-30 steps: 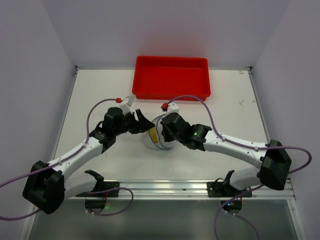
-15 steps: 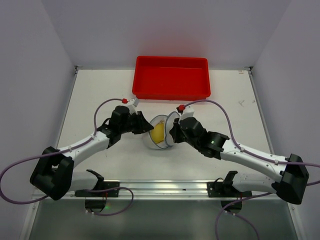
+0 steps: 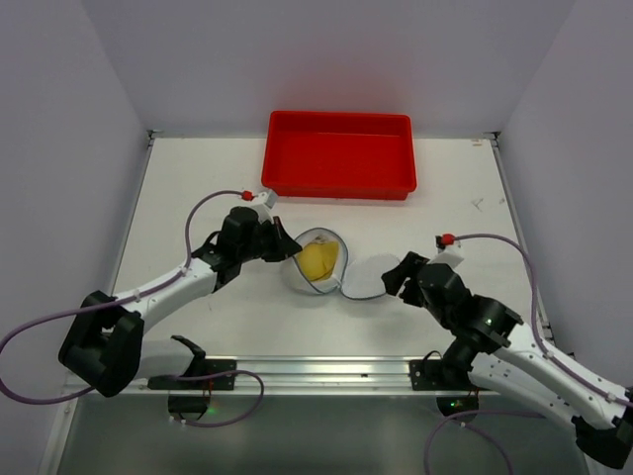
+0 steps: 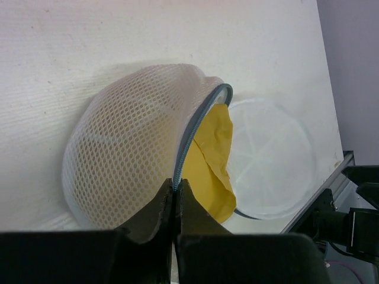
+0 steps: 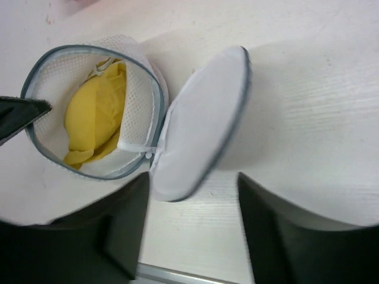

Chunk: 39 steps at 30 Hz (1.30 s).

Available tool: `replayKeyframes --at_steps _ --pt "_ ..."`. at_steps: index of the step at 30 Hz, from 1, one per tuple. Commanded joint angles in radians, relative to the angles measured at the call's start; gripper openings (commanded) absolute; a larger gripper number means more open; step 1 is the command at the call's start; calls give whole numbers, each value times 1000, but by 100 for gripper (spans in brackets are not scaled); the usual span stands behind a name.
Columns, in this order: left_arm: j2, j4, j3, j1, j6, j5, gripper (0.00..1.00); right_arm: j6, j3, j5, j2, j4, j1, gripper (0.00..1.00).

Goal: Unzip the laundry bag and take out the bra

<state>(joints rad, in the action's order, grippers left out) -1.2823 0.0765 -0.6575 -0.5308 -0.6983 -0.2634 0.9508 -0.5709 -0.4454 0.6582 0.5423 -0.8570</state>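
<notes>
The laundry bag [image 3: 309, 280] lies unzipped at mid-table. Its deeper mesh half [image 4: 118, 148] stands tilted on edge, and the other, flat half [image 3: 368, 281] is still tilted over the table to its right, still joined at the hinge [image 5: 151, 155]. A yellow bra [image 3: 317, 259] sits inside the deeper half [image 5: 98, 112]. My left gripper [image 4: 176, 186] is shut on that half's grey zipper rim [image 4: 188, 139]. My right gripper [image 5: 192, 177] is open and empty, just short of the flat half's [image 5: 201, 118] near edge and not touching it.
A red tray [image 3: 339, 153] stands at the back of the table, behind the bag. An aluminium rail [image 3: 326, 371] runs along the near edge between the arm bases. Grey walls close in both sides.
My right gripper opened, let go of the flat half and drew back to the near right; that half is still falling towards the table. My left gripper closed on the zipper rim.
</notes>
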Motion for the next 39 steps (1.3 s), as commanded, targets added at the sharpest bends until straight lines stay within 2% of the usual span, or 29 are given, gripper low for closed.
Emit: replayKeyframes --at_steps 1,4,5,6,8,9,11,12,15,17,22,27,31,36,39 --pt "35 -4 -45 -5 49 39 0 115 -36 -91 -113 235 -2 69" --pt "35 -6 -39 -3 51 39 0 -16 -133 -76 -115 223 -1 80" --pt "37 -7 -36 -5 51 39 0 -59 -153 -61 -85 167 -1 82" --pt "37 -9 -34 -5 51 41 0 -155 -170 12 -62 119 -1 84" --pt "40 -11 -25 -3 49 41 0 -211 -217 98 41 -11 -1 85" --pt "41 -14 -24 -3 49 44 0 -257 -227 225 84 -66 -1 85" --pt "47 -18 -14 -3 48 55 0 -253 -273 301 183 -151 -1 85" --pt "49 -20 -11 -5 45 59 0 -238 -288 329 284 -174 -1 85" --pt "58 -20 2 -3 33 66 0 -163 -320 366 450 -264 -1 82" --pt "61 -20 10 -3 26 64 0 -123 -308 402 513 -355 -1 81" --pt "63 -18 9 -3 22 67 0 -35 -302 428 679 -452 -1 81" --pt "58 -14 2 -3 23 61 0 -14 -284 476 779 -548 -1 80" --pt "60 -12 12 -3 25 59 0 17 -285 450 848 -574 0 80" --pt "70 -23 13 -3 31 65 0 81 -299 404 890 -480 10 81" --pt "75 -27 13 -3 36 69 0 86 -291 387 900 -481 26 81"
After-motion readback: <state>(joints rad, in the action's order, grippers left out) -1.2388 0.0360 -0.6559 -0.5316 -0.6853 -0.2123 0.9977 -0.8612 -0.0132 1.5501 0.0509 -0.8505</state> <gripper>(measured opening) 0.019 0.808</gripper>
